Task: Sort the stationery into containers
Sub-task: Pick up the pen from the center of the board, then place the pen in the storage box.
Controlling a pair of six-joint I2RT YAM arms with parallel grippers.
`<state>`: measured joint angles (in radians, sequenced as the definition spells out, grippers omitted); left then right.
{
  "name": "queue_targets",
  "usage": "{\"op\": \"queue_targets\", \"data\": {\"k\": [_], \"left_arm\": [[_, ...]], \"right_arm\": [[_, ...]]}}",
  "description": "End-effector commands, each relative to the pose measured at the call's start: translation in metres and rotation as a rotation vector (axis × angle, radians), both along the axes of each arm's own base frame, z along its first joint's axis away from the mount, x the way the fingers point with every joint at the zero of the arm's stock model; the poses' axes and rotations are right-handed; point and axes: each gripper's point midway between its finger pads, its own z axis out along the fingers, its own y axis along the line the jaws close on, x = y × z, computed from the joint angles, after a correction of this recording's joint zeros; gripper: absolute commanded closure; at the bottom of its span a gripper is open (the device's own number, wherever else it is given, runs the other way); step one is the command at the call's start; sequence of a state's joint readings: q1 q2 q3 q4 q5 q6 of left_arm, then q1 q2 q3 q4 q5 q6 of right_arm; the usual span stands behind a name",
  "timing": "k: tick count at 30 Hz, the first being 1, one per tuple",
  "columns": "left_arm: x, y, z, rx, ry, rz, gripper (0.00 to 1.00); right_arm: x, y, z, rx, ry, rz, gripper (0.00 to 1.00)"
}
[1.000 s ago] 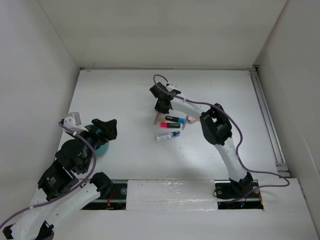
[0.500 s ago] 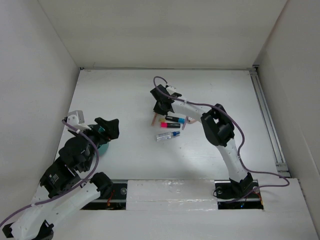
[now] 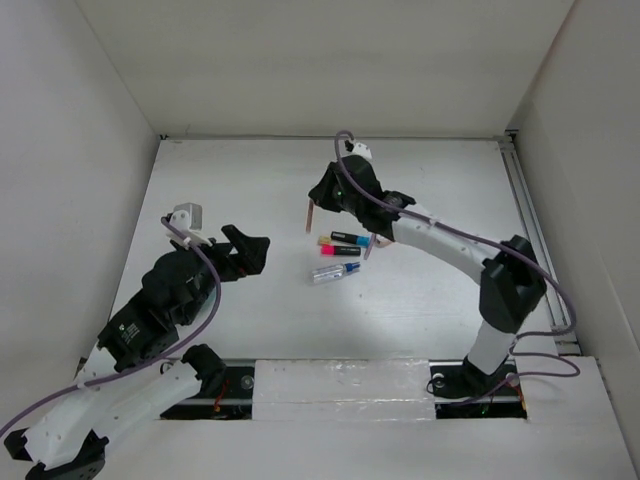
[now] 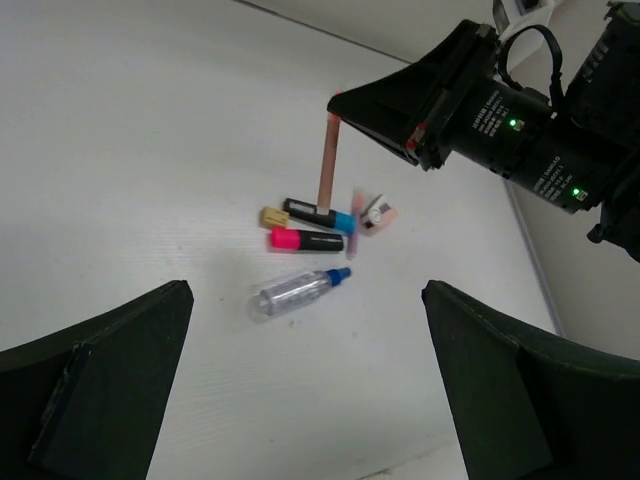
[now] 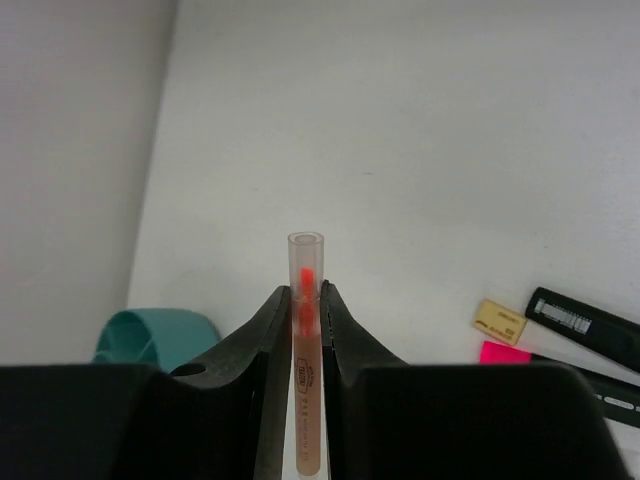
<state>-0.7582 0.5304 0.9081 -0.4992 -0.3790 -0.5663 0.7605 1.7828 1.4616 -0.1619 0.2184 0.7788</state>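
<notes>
My right gripper (image 3: 322, 197) is shut on an orange pencil (image 3: 309, 215) and holds it upright above the table; the right wrist view shows the jaws (image 5: 306, 300) clamped on the pencil (image 5: 307, 400). The teal cup (image 5: 160, 338) lies low left there and is hidden under my left arm in the top view. On the table lie a blue-ended marker (image 3: 343, 238), a pink-ended marker (image 3: 339, 250), a clear blue-capped pen (image 3: 334, 271) and an eraser (image 3: 381, 240). My left gripper (image 3: 252, 250) is open and empty, left of them, and its wrist view (image 4: 320, 400) faces the pen (image 4: 295, 291).
White walls (image 3: 90, 120) close in the table on the left, back and right. A rail (image 3: 530, 230) runs along the right edge. The arm bases (image 3: 350, 385) sit at the near edge.
My right gripper has lifted the orange pencil off the table, its arm swinging to the right. My left gripper has moved right, off the teal cup.
</notes>
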Motion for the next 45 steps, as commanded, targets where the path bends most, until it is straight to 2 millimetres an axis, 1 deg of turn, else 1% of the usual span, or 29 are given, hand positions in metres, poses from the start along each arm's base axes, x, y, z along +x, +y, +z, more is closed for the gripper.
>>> {"op": "queue_targets", "data": {"k": [1, 2, 3, 4, 5, 6, 7, 8, 9, 10, 11, 12, 13, 16, 17, 19, 21, 22, 26, 27, 28, 30, 33, 34, 36, 37, 43, 44, 45], "left_arm": [[-0.006, -0.031, 0.041, -0.142, -0.073, -0.139, 0.0], [-0.006, -0.037, 0.036, -0.138, -0.061, -0.165, 0.0], [-0.005, -0.04, 0.037, -0.141, -0.075, -0.177, 0.0], [-0.002, -0.043, 0.032, -0.134, -0.065, -0.177, 0.0], [-0.005, -0.048, 0.035, -0.145, -0.07, -0.21, 0.0], [-0.005, -0.052, 0.028, -0.136, -0.067, -0.23, 0.0], [-0.005, -0.056, 0.034, -0.146, -0.096, -0.248, 0.0], [-0.005, -0.059, 0.034, -0.154, -0.101, -0.264, 0.0], [-0.008, -0.059, 0.04, -0.17, -0.121, -0.275, 0.0], [-0.007, -0.06, 0.041, -0.168, -0.136, -0.277, 0.0], [-0.007, -0.06, 0.041, -0.168, -0.136, -0.277, 0.0], [-0.006, -0.06, 0.044, -0.165, -0.15, -0.278, 0.0], [-0.008, -0.062, 0.044, -0.166, -0.148, -0.292, 0.0], [-0.008, -0.069, 0.041, -0.156, -0.142, -0.327, 0.0], [-0.009, -0.071, 0.047, -0.17, -0.16, -0.338, 0.0], [-0.012, -0.076, 0.047, -0.172, -0.17, -0.374, 0.0], [-0.012, -0.079, 0.046, -0.177, -0.177, -0.383, 0.02], [-0.013, -0.08, 0.046, -0.178, -0.177, -0.392, 0.03], [-0.015, -0.076, 0.051, -0.188, -0.194, -0.382, 0.1], [-0.013, -0.075, 0.046, -0.182, -0.188, -0.371, 0.1], [-0.014, -0.074, 0.051, -0.193, -0.204, -0.371, 0.12], [-0.014, -0.074, 0.051, -0.193, -0.204, -0.371, 0.17], [-0.013, -0.072, 0.051, -0.192, -0.205, -0.362, 0.28], [-0.013, -0.072, 0.051, -0.192, -0.205, -0.362, 0.3], [-0.013, -0.072, 0.051, -0.184, -0.21, -0.363, 0.4], [-0.013, -0.072, 0.051, -0.184, -0.21, -0.363, 0.43], [-0.015, -0.074, 0.051, -0.186, -0.208, -0.382, 0.49], [-0.015, -0.074, 0.051, -0.186, -0.208, -0.382, 0.58], [-0.015, -0.074, 0.051, -0.186, -0.208, -0.382, 0.63]], "right_arm": [[-0.015, 0.009, 0.072, 0.119, -0.203, 0.106, 1.0], [-0.022, 0.009, 0.082, 0.149, -0.223, 0.131, 1.0], [-0.03, 0.007, 0.081, 0.155, -0.232, 0.156, 1.0], [-0.04, 0.004, 0.102, 0.195, -0.266, 0.182, 1.0], [-0.052, 0.01, 0.115, 0.242, -0.291, 0.252, 1.0], [-0.057, 0.008, 0.123, 0.266, -0.309, 0.279, 1.0], [-0.065, 0.009, 0.123, 0.281, -0.315, 0.315, 1.0], [-0.075, 0.007, 0.145, 0.331, -0.373, 0.348, 1.0], [-0.088, 0.01, 0.153, 0.361, -0.396, 0.407, 1.0], [-0.094, 0.009, 0.149, 0.373, -0.406, 0.432, 1.0], [-0.104, 0.006, 0.164, 0.404, -0.447, 0.46, 1.0], [-0.117, 0.009, 0.175, 0.436, -0.482, 0.516, 1.0], [-0.122, 0.008, 0.183, 0.457, -0.493, 0.526, 1.0], [-0.138, 0.009, 0.196, 0.48, -0.514, 0.558, 1.0], [-0.144, 0.013, 0.196, 0.484, -0.511, 0.573, 1.0], [-0.159, 0.017, 0.207, 0.513, -0.538, 0.617, 1.0], [-0.169, 0.023, 0.202, 0.516, -0.524, 0.643, 1.0], [-0.176, 0.025, 0.209, 0.531, -0.539, 0.666, 1.0], [-0.188, 0.033, 0.215, 0.545, -0.541, 0.711, 1.0], [-0.191, 0.035, 0.213, 0.543, -0.531, 0.72, 1.0], [-0.197, 0.037, 0.212, 0.546, -0.528, 0.738, 1.0], [-0.2, 0.039, 0.21, 0.538, -0.525, 0.748, 1.0], [-0.198, 0.041, 0.213, 0.538, -0.525, 0.748, 1.0], [-0.203, 0.043, 0.213, 0.541, -0.522, 0.758, 1.0], [-0.2, 0.048, 0.207, 0.526, -0.513, 0.768, 1.0], [-0.204, 0.05, 0.212, 0.534, -0.519, 0.777, 1.0], [-0.205, 0.058, 0.209, 0.532, -0.508, 0.797, 1.0], [-0.209, 0.06, 0.209, 0.535, -0.506, 0.806, 1.0], [-0.209, 0.06, 0.209, 0.535, -0.506, 0.806, 1.0]]}}
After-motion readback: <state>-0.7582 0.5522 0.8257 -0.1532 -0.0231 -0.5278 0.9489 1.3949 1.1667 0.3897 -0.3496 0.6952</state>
